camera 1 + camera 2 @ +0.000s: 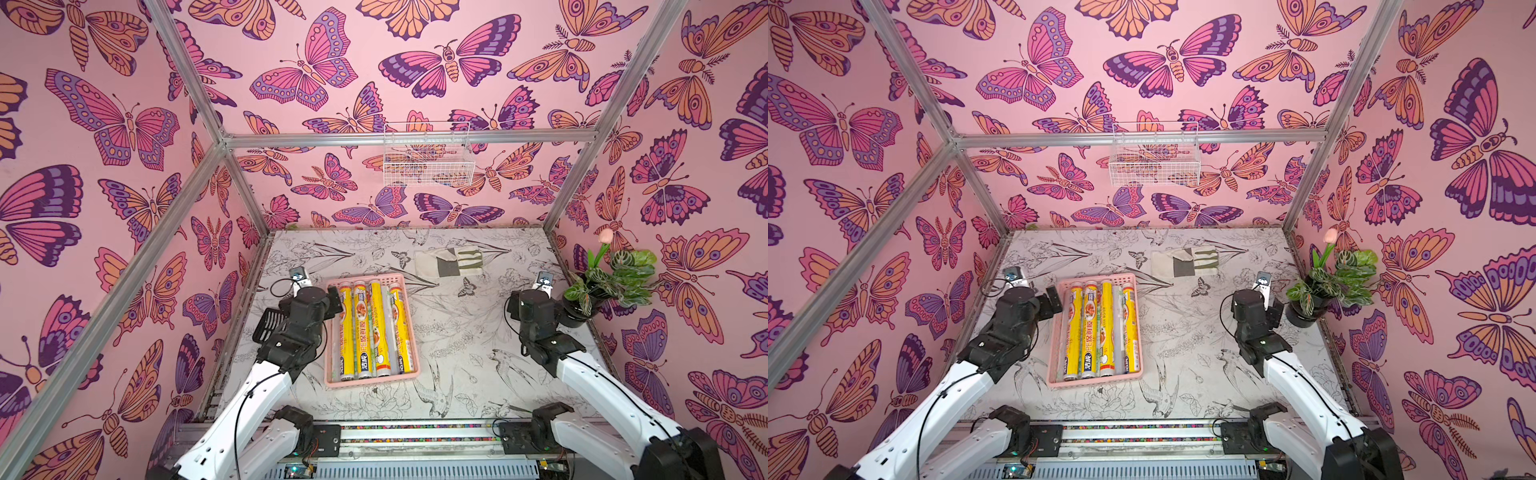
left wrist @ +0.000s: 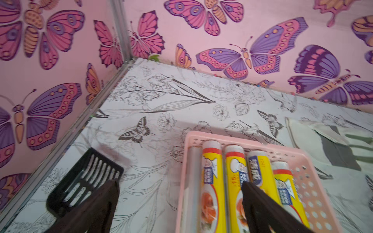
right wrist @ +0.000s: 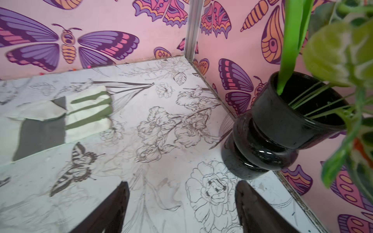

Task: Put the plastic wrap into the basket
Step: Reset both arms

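The pink basket lies left of the table's middle. Several long rolls of plastic wrap, yellow ones and silvery-white ones, lie side by side inside it. My left gripper is open and holds nothing. It straddles the basket's left wall near the far corner, with one finger over the yellow rolls and the other over the table beside it. My right gripper is open and empty over bare table at the right, close to the black pot.
A black slotted scoop lies by the left wall, next to my left arm. A potted plant stands at the right edge. A folded cloth lies at the back. A white wire basket hangs on the back wall.
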`<action>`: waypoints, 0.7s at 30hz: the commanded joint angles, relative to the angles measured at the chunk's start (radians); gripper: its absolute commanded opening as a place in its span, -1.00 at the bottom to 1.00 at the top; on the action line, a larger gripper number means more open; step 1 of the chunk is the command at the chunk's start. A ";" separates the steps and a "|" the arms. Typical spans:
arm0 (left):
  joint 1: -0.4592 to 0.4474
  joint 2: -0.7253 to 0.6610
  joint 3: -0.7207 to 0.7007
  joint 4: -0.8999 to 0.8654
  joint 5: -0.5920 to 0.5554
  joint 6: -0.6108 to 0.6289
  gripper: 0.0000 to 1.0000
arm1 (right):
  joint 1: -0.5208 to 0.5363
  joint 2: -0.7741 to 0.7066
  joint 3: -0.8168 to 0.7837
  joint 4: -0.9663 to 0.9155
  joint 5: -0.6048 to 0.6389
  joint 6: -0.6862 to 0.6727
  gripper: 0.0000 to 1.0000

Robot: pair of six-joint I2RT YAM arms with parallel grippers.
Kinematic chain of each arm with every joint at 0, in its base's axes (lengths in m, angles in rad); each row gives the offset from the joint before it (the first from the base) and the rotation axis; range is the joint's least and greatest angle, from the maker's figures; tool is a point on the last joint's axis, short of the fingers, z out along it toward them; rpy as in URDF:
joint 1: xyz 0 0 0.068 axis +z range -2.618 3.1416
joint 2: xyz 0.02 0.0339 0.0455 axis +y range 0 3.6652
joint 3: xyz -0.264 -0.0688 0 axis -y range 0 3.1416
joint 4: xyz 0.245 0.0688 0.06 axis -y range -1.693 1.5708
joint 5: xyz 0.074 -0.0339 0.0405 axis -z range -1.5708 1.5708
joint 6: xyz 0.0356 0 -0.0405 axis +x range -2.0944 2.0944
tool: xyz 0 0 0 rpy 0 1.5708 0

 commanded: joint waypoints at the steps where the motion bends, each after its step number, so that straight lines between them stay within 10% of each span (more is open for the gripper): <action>1: 0.078 -0.055 -0.086 0.061 -0.007 0.021 0.99 | -0.065 0.065 -0.010 0.122 0.003 -0.065 0.72; 11: 0.245 0.053 -0.319 0.450 -0.091 0.121 1.00 | -0.132 0.319 -0.038 0.361 -0.154 -0.122 0.72; 21: 0.285 0.336 -0.387 0.829 0.093 0.296 1.00 | -0.168 0.365 -0.033 0.468 -0.372 -0.210 0.70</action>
